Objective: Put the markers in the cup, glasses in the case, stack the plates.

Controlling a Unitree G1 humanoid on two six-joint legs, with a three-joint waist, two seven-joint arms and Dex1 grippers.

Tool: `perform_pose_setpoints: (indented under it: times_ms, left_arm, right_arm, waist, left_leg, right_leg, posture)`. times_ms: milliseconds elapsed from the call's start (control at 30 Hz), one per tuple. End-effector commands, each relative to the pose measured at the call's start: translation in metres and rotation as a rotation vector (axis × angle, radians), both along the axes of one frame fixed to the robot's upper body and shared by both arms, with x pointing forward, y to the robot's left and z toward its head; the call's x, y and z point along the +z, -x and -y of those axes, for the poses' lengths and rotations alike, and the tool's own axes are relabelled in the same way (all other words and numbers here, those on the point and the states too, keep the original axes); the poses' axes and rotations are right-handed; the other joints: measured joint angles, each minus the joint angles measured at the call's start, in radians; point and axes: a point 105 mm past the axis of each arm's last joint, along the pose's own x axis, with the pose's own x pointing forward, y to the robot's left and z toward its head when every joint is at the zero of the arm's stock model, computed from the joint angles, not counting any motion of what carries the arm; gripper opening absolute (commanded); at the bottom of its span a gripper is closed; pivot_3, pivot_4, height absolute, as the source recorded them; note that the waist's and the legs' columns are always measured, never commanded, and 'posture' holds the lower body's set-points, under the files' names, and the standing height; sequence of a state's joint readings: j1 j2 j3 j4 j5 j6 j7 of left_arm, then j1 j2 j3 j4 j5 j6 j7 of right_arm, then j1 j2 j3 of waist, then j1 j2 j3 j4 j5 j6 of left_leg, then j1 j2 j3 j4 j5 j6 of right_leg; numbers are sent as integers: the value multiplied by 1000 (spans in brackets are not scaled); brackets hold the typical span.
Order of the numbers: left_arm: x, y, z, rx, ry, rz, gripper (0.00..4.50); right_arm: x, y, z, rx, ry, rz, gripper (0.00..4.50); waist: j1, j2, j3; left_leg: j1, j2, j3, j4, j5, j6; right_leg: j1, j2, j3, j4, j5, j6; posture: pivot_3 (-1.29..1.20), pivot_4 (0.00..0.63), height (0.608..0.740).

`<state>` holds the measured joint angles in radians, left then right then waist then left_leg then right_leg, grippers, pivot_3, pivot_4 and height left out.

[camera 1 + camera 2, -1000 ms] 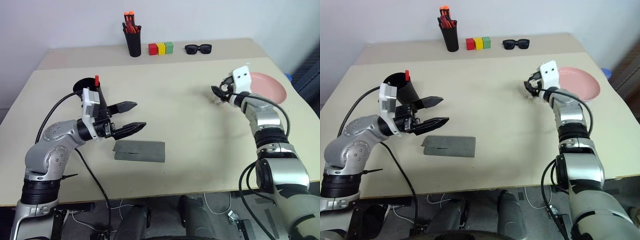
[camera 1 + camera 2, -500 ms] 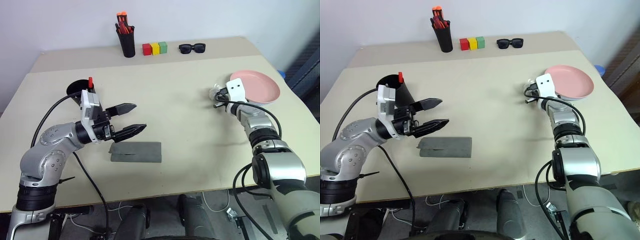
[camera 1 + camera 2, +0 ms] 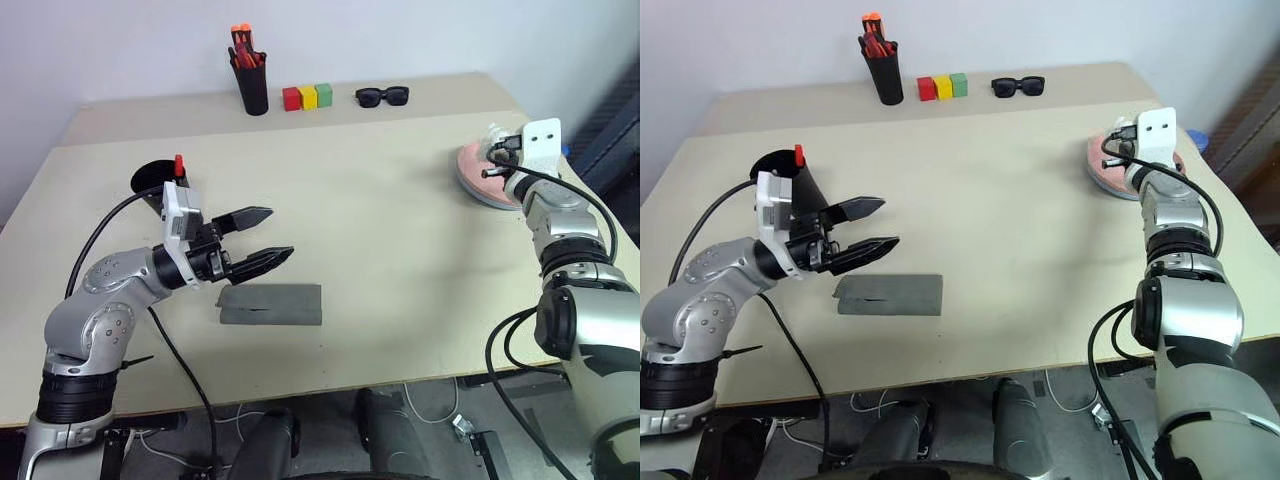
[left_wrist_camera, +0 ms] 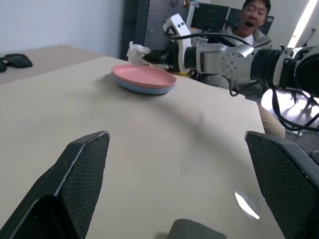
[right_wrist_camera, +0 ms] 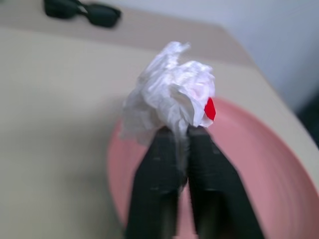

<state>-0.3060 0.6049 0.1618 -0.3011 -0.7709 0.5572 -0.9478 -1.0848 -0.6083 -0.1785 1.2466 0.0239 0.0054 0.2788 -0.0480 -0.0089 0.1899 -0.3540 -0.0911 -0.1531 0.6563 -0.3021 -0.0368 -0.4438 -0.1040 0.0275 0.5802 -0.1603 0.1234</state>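
The right tool is pinched shut on a crumpled white tissue, held above the stacked plates at the right of the frame. The tissue looks soft and nearly weightless, so a light pinch anywhere should hold it. The plates look stiff and smooth, best taken by the rim. The left tool hangs wide open and empty above the grey case, lower centre. The cup stands at the left.
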Motion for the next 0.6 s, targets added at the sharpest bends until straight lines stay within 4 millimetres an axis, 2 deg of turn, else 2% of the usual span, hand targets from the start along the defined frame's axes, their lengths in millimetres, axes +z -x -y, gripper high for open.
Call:
perform_pose_setpoints:
  times_ms: [33,167,200,267,300,367,400,467,500,600]
  left_arm:
    - [8,3,0,2,2,42,4500]
    - [8,2,-3,21,1,46,4500]
    - [8,2,-4,27,3,44,4500]
    - [8,2,-8,40,7,47,4500]
    - [8,3,-12,51,10,51,4500]
    - [8,4,-14,65,11,59,4500]
    - [7,6,-19,76,6,64,4500]
    - [5,13,-28,96,-9,67,4500]
    - [4,14,-27,102,-13,67,4500]
    - [1,23,-34,130,-31,63,4500]
  right_arm:
    - [23,-2,5,-34,-19,74,2227]
    - [43,-2,7,-44,49,143,4165]
    - [48,-1,8,-52,71,154,4457]
    - [64,-3,-2,9,51,226,4457]
    - [71,-5,-21,122,13,270,4457]
    - [77,-3,-45,281,-30,317,4457]
    - [75,3,-71,449,-7,330,4457]
    - [67,32,-118,753,71,366,4457]
    - [64,44,-127,837,81,373,4457]
    - [62,86,-168,1115,-61,334,4457]
  waist:
    - [0,0,0]
    - [3,0,0]
    - [3,0,0]
    - [2,0,0]
    - [2,0,0]
    - [-2,0,0]
    - [-2,0,0]
    - [-2,-1,-1]
    - [-1,0,-2]
    - [8,1,0]
  left_leg:
    - [0,0,1,-1,0,0]
    - [0,0,2,-1,0,0]
    - [0,0,2,-1,0,0]
    - [0,0,2,-1,0,0]
    - [1,0,2,-1,0,0]
    - [1,1,2,-1,0,0]
    - [1,1,3,-2,0,0]
    - [2,2,3,-3,0,0]
    - [3,3,3,-5,-1,1]
    - [1,3,3,-5,-1,1]
  right_leg:
    - [0,0,1,0,0,0]
    - [0,0,1,0,0,0]
    - [0,0,1,0,0,0]
    - [0,0,2,0,0,0]
    - [0,0,2,0,0,0]
    - [-1,0,2,-1,0,0]
    - [-1,1,2,-1,0,0]
    - [-1,2,2,-1,0,0]
    - [-1,2,2,0,0,0]
    - [-2,2,2,0,0,0]
  posture:
    - [0,150,740]
    - [0,150,740]
    - [0,150,740]
    - [0,150,740]
    - [0,150,740]
    - [0,150,740]
    - [0,150,740]
    - [0,150,740]
    - [0,150,740]
    - [0,150,740]
